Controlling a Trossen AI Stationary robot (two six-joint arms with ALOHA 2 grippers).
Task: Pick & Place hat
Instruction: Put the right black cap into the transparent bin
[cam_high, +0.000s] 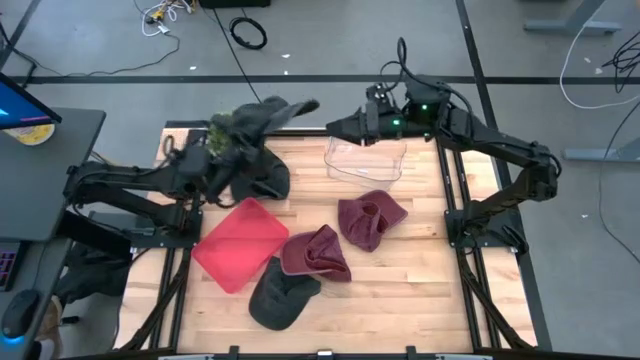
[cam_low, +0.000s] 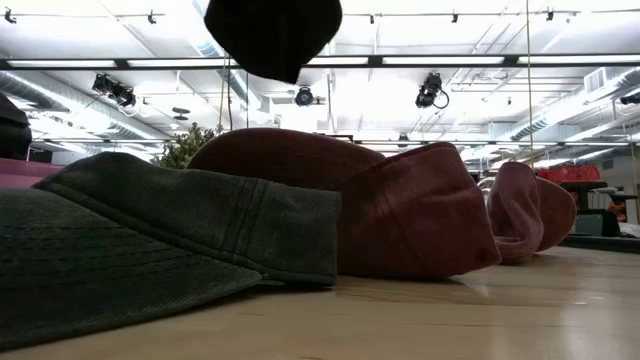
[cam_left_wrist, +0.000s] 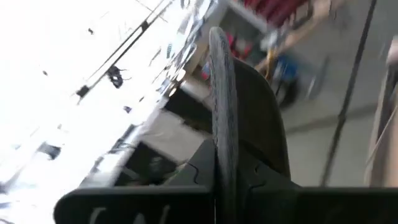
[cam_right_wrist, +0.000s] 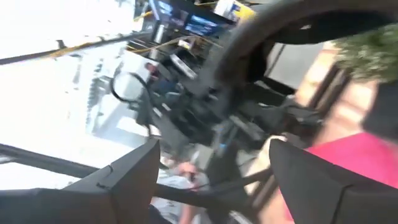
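My left gripper is shut on a dark grey hat and holds it up over the table's far left part. The hat shows as a dark shape at the top of the low view. My right gripper is open and empty in the air at the far edge, just right of the raised hat, its fingers apart in the right wrist view. A grey-green hat lies on the table near the front edge. Two maroon hats lie in the middle. My left gripper pinches a thin curved edge of the dark grey hat between its two shut fingers. The edge stands out past the fingertips. The hat is lifted clear of the table and hangs over its far left part.
A red tray lies at the left of the middle. A clear plastic container stands at the far edge below my right arm. Something green and leafy shows by the left gripper. Bare wood lies at the right front.
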